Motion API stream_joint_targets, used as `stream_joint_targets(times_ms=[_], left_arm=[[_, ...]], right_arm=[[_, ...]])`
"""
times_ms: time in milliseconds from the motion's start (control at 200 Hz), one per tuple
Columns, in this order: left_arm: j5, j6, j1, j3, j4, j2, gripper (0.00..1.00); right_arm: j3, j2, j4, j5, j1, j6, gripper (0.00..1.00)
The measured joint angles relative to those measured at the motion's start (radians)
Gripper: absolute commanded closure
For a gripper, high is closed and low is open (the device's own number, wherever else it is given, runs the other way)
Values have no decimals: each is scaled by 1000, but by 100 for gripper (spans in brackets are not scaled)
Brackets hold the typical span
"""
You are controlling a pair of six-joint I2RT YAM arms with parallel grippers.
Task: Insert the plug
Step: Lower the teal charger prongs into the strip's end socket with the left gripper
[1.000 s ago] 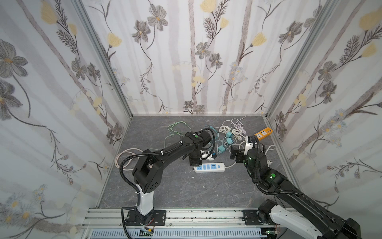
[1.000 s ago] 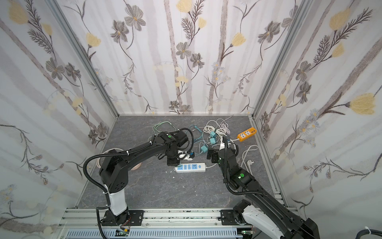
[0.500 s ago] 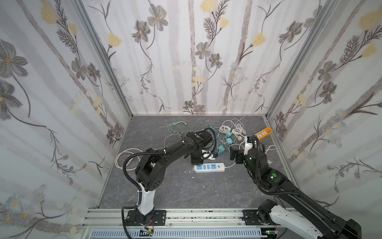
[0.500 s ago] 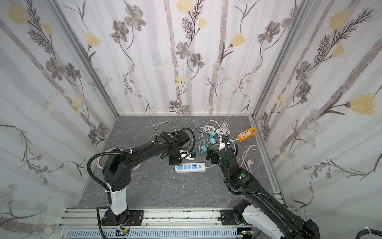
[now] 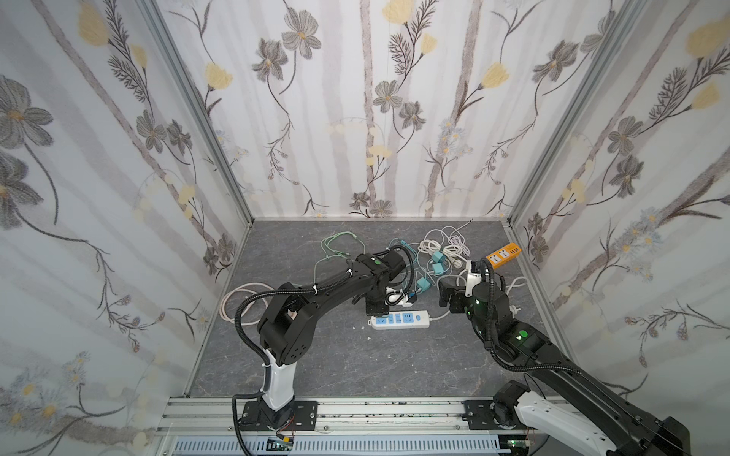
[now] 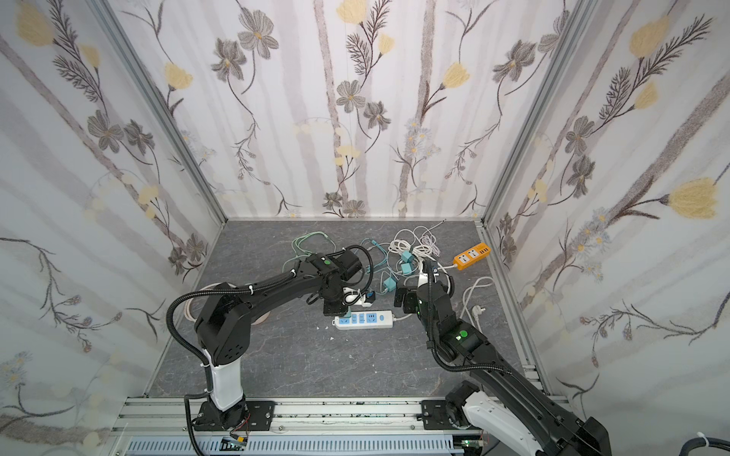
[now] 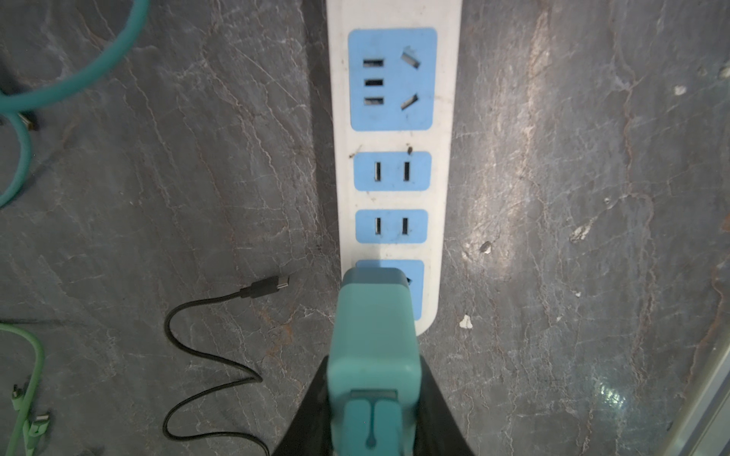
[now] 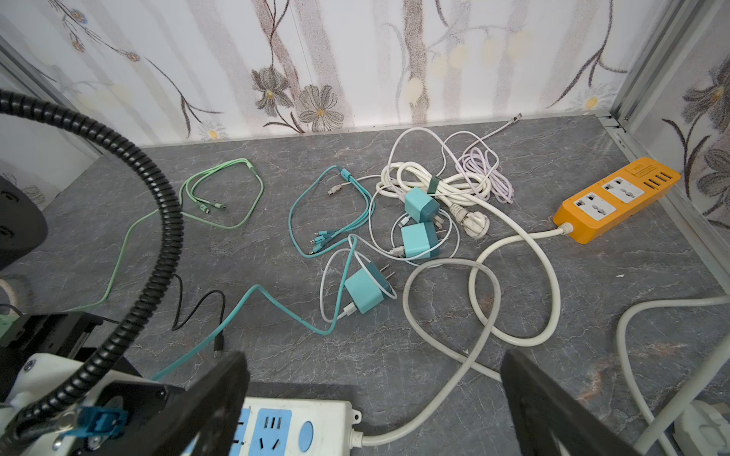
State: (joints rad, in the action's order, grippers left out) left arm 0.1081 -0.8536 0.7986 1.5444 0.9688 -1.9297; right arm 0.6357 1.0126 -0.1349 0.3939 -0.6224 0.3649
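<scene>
Teal plug [image 7: 375, 335] over the end socket [image 7: 415, 294]

My left gripper [image 7: 373, 398] is closed on the teal plug, which stands over the end socket of the white power strip [image 7: 395, 193]. My right gripper [image 8: 375, 398] is wide open and holds nothing. If I am not lined up, my push may slide the free strip.

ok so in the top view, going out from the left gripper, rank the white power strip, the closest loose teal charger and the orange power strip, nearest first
From the left gripper, which holds the plug:
1. white power strip, directly below it.
2. loose teal charger, a little to the right, toward the back.
3. orange power strip, far right, near the back corner.
</scene>
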Motion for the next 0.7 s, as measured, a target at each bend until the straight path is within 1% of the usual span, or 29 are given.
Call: stream_joint_targets(times_ms=[700], left_arm=[[-20,-10,0,21,48,-8,100]], right_arm=[[10,15,-3,-19,0,0,1]])
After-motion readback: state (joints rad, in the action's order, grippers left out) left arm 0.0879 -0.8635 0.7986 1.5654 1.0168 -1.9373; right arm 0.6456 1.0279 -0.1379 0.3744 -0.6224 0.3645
